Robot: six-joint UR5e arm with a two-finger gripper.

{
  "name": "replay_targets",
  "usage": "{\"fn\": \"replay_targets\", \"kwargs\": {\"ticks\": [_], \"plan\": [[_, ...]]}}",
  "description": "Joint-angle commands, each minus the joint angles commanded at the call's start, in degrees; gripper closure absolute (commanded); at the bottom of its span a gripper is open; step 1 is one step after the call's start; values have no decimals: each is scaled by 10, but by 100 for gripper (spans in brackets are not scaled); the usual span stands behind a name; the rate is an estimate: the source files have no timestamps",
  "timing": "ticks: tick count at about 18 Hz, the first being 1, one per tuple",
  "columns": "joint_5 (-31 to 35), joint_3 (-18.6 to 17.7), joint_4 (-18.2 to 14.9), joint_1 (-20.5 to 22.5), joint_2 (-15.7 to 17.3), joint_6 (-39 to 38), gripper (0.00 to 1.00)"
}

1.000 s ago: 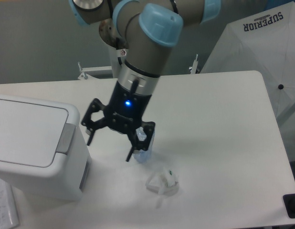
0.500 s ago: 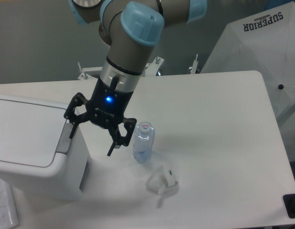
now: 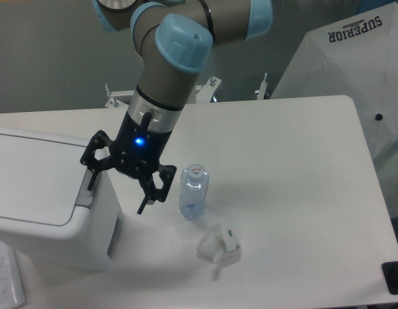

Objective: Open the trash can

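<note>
While the claw (image 3: 115, 191) hangs spread wide and empty at the trash can (image 3: 54, 199), the lid lies flat and closed.
Fixed camera: white trash can at the bench's (image 3: 283, 161) left edge; one claw finger over its grey push tab (image 3: 88, 188), contact unclear, the other beside the bin's right wall. Clear bottle (image 3: 193, 191) upright just right of the claw; crumpled paper (image 3: 219, 243) nearer the front.

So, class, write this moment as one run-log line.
task: open trash can | end effector: open, empty, at grey tab edge | trash can: lid shut | bottle: upright, right of the end effector
</note>
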Motion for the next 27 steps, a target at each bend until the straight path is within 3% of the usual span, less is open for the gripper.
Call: {"fn": "replay_targets", "kwargs": {"ticks": [13,20,21,25,27], "plan": [[0,3,0,0,-3,0,0],[-1,61,2,19,-1,4,0],[0,66,14,25,-3,5,0],[17,62,122,39,-23,6,0],[39,62,125,49,-25,22,0]]}}
